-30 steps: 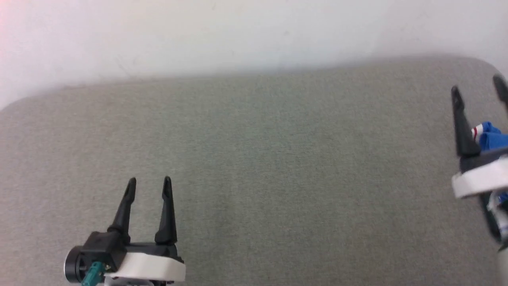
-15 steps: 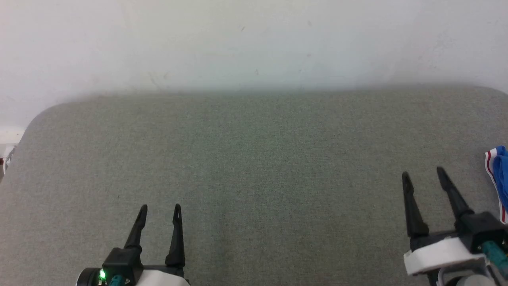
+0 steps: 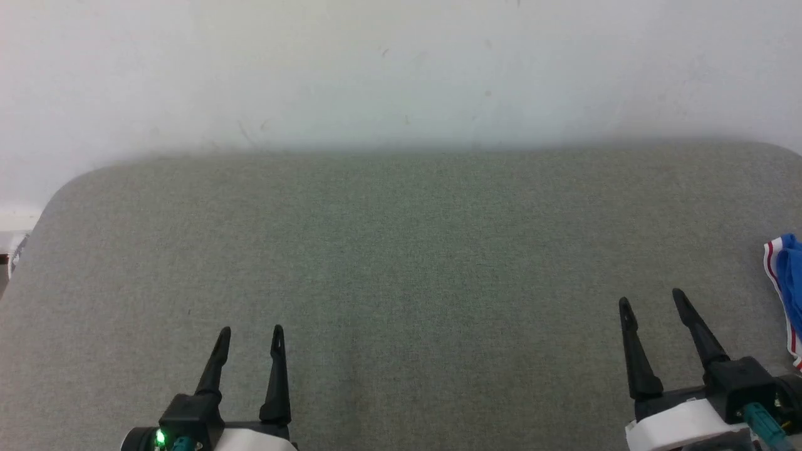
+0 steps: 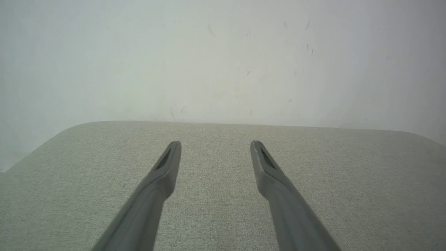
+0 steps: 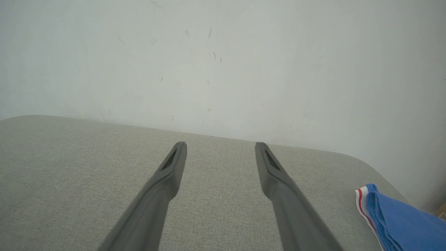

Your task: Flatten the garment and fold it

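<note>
The blue shirt (image 3: 791, 279) lay folded at the right edge of the grey surface (image 3: 401, 250), its red-and-white trim showing. The left tool (image 3: 251, 329) and the right tool (image 3: 651, 296) sat over the near edge, both spread and empty, the right one near the shirt but apart.

You see the garment (image 5: 400, 219) in royal blue with red-and-white striped trim. The tabletop (image 3: 401, 250) is flecked grey-green; the wall (image 3: 401, 62) is white.
</note>
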